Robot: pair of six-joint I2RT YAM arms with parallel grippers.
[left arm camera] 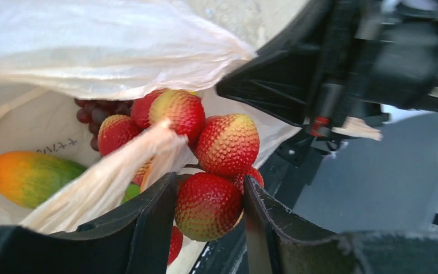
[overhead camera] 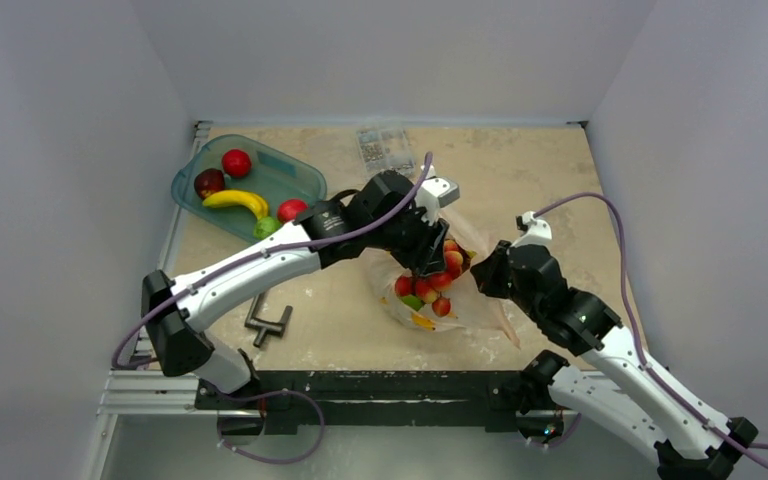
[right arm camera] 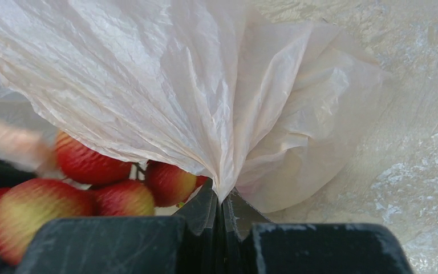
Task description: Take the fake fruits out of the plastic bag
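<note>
Pinching plastic bag, right tool closed | bag mouth faces left tool, clasping bunch

Thin crinkly translucent plastic bag, bumpy-skinned fruits, scuffed matt black fingers, mottled stone-look table

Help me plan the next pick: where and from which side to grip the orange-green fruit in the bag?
Likely across its short width near the bare orange end, through the mouth of the plastic bag: the orange-green fruit lies on its side, a bag strip covering its green end.
</note>
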